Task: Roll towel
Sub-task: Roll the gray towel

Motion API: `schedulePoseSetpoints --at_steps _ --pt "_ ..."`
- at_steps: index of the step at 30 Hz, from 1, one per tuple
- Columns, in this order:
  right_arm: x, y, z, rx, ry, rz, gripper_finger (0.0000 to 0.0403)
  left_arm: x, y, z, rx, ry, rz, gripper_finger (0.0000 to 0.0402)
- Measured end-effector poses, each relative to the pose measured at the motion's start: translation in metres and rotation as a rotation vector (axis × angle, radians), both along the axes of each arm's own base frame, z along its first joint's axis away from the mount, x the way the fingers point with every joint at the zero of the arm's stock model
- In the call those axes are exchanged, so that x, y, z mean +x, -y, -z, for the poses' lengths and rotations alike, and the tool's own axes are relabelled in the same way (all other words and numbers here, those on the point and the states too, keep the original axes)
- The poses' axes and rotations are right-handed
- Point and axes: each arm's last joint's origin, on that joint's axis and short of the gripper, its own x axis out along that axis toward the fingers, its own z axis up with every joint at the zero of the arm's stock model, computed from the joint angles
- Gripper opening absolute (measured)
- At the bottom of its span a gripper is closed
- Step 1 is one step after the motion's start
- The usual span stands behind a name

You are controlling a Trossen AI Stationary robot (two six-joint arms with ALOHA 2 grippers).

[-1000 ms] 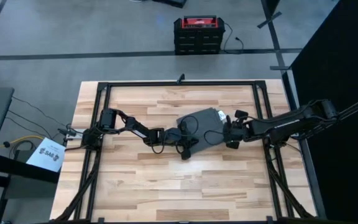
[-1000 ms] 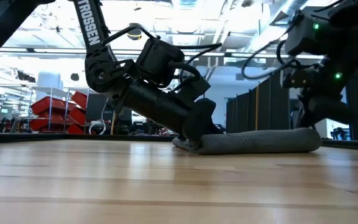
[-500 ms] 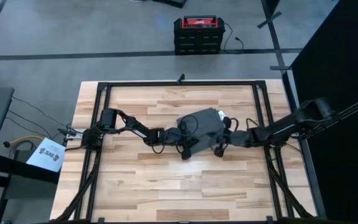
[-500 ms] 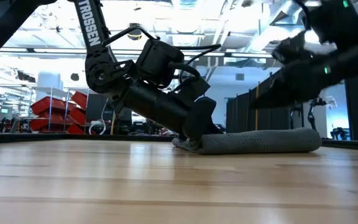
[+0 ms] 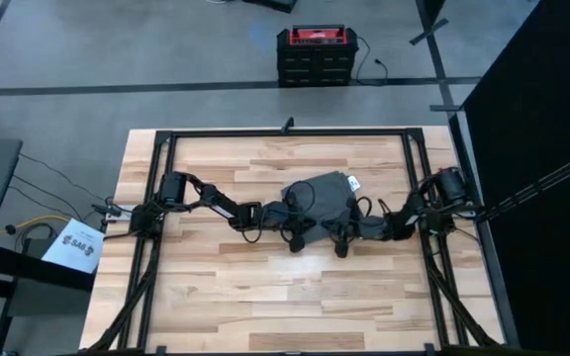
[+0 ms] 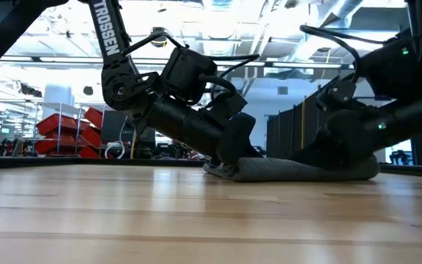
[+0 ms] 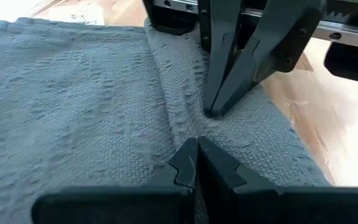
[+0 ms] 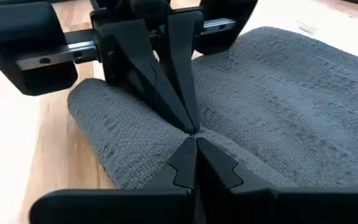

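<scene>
Right now both arms meet at the dark grey towel (image 5: 323, 201), which lies on the tabletop (image 5: 265, 297) a bit right of the middle, closer to the far edge. The left pincer (image 5: 296, 238) sits near the middle of the rolled part. The right pincer (image 5: 342, 240) sits close beside it, just to the right. Each wrist view shows that arm's fingers pressed together, pinching the cloth, tip to tip with the other arm's fingers.

I think the rolling has only begun. One thick roll runs along the near edge, and the rest of the towel lies flat behind it, with the small white tag (image 5: 352, 183) at the far right corner.

To do this step well, both pincers should turn the roll together, at the same speed, away toward the tag. If one goes ahead, the roll may twist.

The roll's long side runs left to right across the tabletop, tilted a little.
</scene>
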Motion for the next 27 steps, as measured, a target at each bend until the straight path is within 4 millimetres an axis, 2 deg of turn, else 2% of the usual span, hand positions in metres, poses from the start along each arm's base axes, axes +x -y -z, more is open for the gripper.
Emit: schedulePoseSetpoints --at_steps 2,4,6,8,11,15,17,21,27 --pt "0.000 0.000 0.001 0.002 -0.004 0.002 0.0000 -0.001 0.000 -0.008 0.015 -0.005 0.004 0.0000" --pt "0.000 0.000 0.001 -0.002 -0.013 -0.015 0.0000 -0.006 -0.005 -0.029 0.092 -0.039 0.016 0.0000" --pt "-0.001 0.001 0.002 0.000 -0.025 -0.036 0.0000 -0.006 -0.017 -0.059 0.173 0.026 -0.008 0.0000" --pt "-0.001 0.004 0.003 0.012 -0.034 -0.048 0.0000 -0.008 -0.035 -0.071 0.225 0.039 -0.051 0.0000" --pt "-0.001 0.008 0.003 0.024 -0.045 -0.095 0.0000 -0.012 -0.060 -0.058 0.236 -0.036 -0.070 0.0000" --pt "0.001 0.017 0.003 0.036 -0.051 -0.197 0.0000 -0.009 -0.073 -0.039 0.161 -0.065 -0.071 0.0000" --pt "0.001 0.022 0.003 0.050 -0.054 -0.247 0.0000 -0.013 -0.069 -0.019 0.063 -0.160 -0.101 0.0000" --pt "0.001 0.035 0.003 0.064 -0.053 -0.371 0.0000 -0.015 -0.038 -0.013 0.017 -0.249 -0.181 0.0000" --pt "-0.004 0.059 0.004 0.092 -0.032 -0.565 0.0000 -0.019 0.009 -0.013 -0.033 -0.309 -0.186 0.0000"
